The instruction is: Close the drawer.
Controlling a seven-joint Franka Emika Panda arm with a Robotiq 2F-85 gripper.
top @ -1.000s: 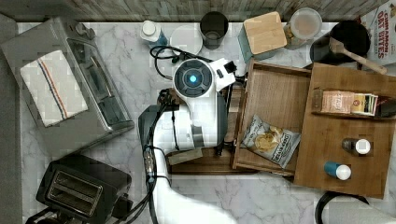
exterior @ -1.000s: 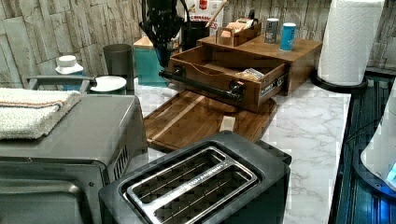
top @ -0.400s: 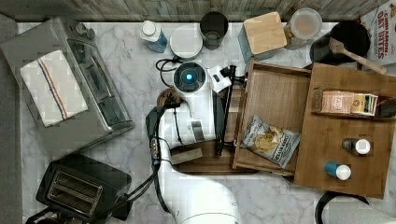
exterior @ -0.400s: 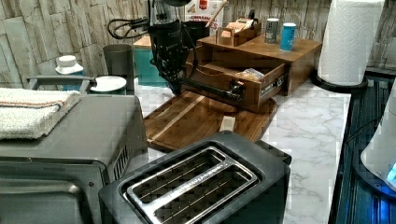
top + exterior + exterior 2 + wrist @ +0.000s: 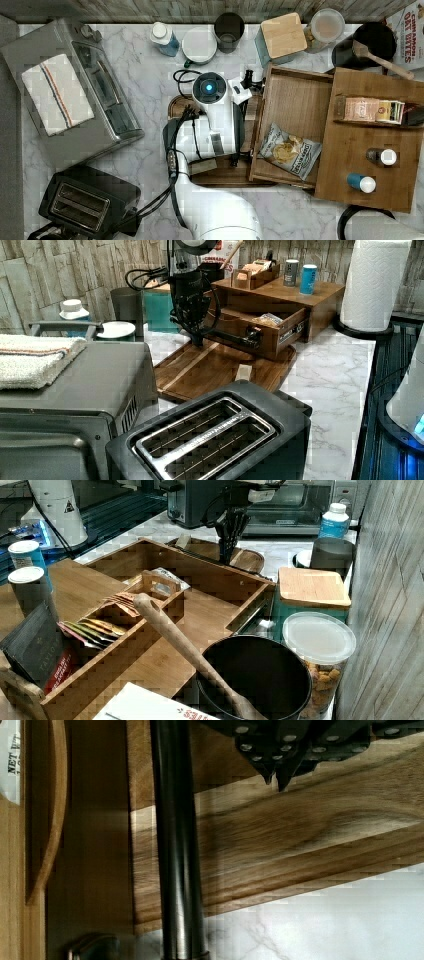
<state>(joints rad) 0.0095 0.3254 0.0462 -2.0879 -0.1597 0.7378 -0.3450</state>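
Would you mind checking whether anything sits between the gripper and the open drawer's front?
Nothing visible does. The gripper hangs over the wooden board beside the drawer's bar handle, fingers together, with open space between. The chip bag lies flat inside the drawer.

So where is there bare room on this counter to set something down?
Bare marble lies between the toaster oven and the arm, and by the paper towel roll beyond the toaster. The open drawer is bare above the chip bag in the top view. The back wall row is crowded.
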